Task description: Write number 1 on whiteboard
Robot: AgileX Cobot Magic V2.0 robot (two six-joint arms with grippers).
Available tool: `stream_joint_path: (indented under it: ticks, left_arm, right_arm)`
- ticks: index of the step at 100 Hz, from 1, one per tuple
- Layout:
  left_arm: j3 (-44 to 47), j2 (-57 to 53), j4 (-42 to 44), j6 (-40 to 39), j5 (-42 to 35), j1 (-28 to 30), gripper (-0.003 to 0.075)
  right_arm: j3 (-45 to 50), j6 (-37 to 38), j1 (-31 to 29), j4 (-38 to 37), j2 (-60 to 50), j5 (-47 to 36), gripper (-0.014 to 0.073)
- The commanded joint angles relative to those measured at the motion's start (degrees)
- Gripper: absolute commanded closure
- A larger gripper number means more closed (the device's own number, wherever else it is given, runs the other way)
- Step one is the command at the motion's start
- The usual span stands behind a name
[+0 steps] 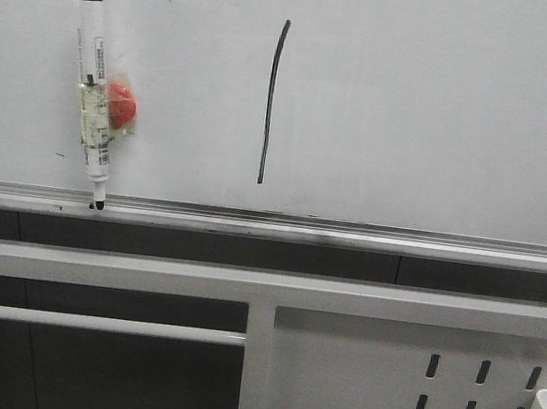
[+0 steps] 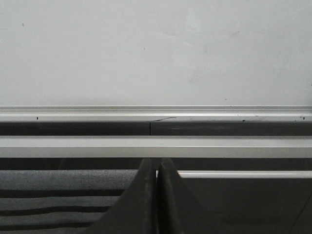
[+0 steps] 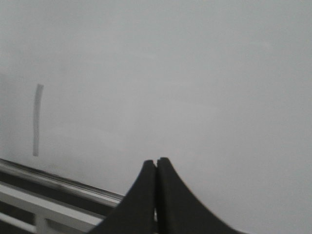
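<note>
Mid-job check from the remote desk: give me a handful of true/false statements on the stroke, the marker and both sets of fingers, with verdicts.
1. A dark near-vertical stroke, the number 1, is on the whiteboard. True.
2. The marker lies flat on the floor. False: it stands tip down on the board's silver rail, leaning against the board.
3. The left gripper has its fingers closed with nothing between them. True.
4. The right gripper holds the marker. False: its fingers are closed and hold nothing.
5. The marker stands to the right of the stroke in the front view. False: it is to the left.
</note>
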Motion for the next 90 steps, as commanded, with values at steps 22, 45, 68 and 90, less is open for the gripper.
stream_joint_path:
  ticks: [22, 45, 68, 90]
  left_arm:
    - [2.09, -1.11, -0.64, 0.0, -3.73, 0.12, 0.074]
    - [2.09, -1.11, -0.64, 0.0, -3.73, 0.12, 0.074]
    - [2.09, -1.11, -0.64, 0.0, -3.73, 0.12, 0.074]
    - [2.09, -1.11, -0.64, 0.0, -3.73, 0.12, 0.074]
  right_arm:
    - [0.83, 2.09, -13.42, 0.65, -1.22, 7.52, 0.065]
    - [0.83, 15.44, -13.42, -8.0, -1.22, 10.24, 0.065]
    - [0.83, 15.53, -15.82, -8.29, -1.22, 15.98, 0.065]
    - [0.83, 15.53, -15.82, -9.1, -1.22, 19.27, 0.065]
